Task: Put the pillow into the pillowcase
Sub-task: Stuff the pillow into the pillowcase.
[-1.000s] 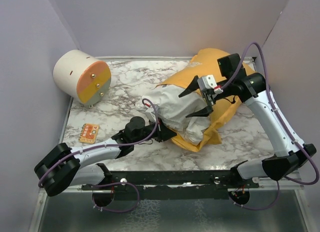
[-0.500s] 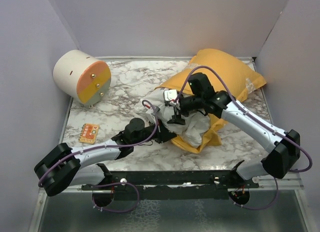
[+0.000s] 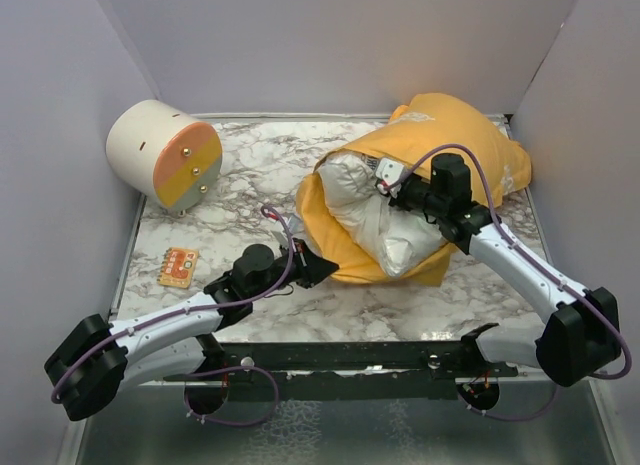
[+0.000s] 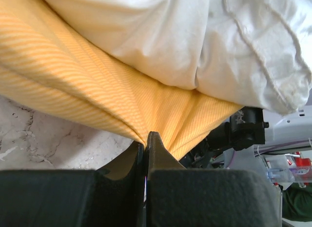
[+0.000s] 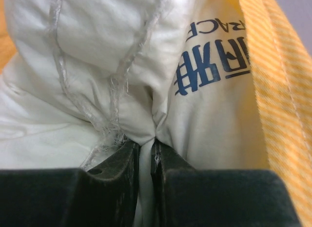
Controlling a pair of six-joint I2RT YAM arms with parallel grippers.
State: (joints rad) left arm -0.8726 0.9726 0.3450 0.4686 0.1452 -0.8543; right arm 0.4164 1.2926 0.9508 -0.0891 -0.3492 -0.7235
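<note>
Bare surface [image 3: 255, 175] lies open at 11 o'clock, between the cylinder [image 3: 163, 165] at 10 and the stuffed pillowcase [image 3: 455, 135] bulking from centre to 2. A small orange card [image 3: 179, 266] sits at 8 — the left arm [image 3: 170, 320] crosses 7, the right arm [image 3: 520, 270] 4.

Top external: high, behind the robot, looking down on the whole table [image 3: 260, 175]. Wrist views: very close, along the jaws. All share pillow [image 3: 380, 220] and pillowcase [image 3: 455, 135].

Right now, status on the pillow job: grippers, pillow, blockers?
Left gripper shut on pillowcase lower edge. Right gripper shut on pillow fabric. Pillow partly in, near end out of the opening. Cylinder far left, apart.
</note>
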